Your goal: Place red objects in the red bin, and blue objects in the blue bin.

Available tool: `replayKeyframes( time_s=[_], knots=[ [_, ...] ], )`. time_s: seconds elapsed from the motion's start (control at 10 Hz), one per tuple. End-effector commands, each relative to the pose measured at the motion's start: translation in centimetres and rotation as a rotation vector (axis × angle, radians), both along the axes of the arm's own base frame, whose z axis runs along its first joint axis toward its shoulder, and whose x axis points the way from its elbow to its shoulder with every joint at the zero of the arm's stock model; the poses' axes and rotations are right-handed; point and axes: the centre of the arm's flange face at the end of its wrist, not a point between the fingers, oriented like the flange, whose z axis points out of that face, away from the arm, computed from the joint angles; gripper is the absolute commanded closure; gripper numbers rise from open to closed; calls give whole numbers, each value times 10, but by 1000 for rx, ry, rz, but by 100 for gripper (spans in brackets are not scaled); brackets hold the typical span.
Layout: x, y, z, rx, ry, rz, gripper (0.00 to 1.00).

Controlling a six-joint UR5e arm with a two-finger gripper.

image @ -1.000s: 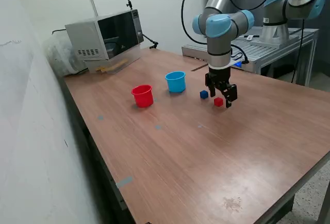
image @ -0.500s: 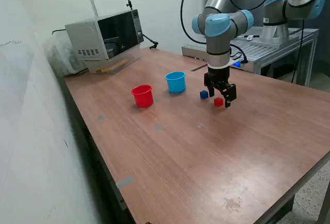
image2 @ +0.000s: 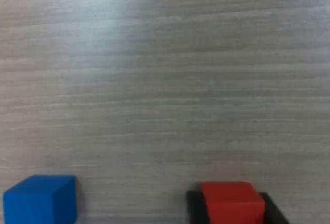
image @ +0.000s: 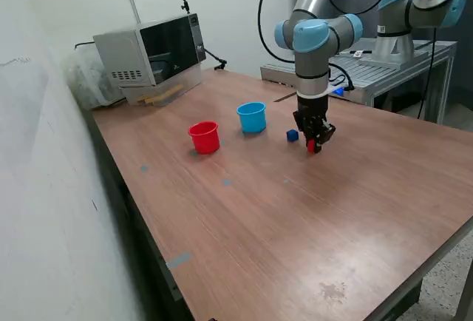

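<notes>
Gripper point(image: 315, 143) was down at the table point(image: 310, 217), its fingers point(image2: 193, 208) clamped on either side of a red cube point(image: 313, 145) that sat on the wood. A blue cube point(image: 293, 135) lay just beside it, toward the blue cup point(image: 252, 117). The red cup point(image: 205, 137) stood farther to the exterior view's left, both cups upright near a microwave point(image: 151, 55).

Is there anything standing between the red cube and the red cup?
Nothing visible. The hand grips the red cube; bare table runs to the red cup. The blue cube and blue cup sit beside that line.
</notes>
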Motion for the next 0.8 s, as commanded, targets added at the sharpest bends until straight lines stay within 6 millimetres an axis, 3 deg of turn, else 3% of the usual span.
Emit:
replayKeyframes(
  time_s=[0.0, 0.1, 0.4, 0.5, 0.7],
  knots=[
    [0, 2, -1, 0, -2, -1, 100],
    [2, 1, 4, 0, 3, 0, 100],
    [0, -2, 100, -13, 134, 23, 100],
    [-8, 2, 123, -10, 148, 28, 100],
    [-44, 12, 177, -12, 248, 10, 100]
  ],
)
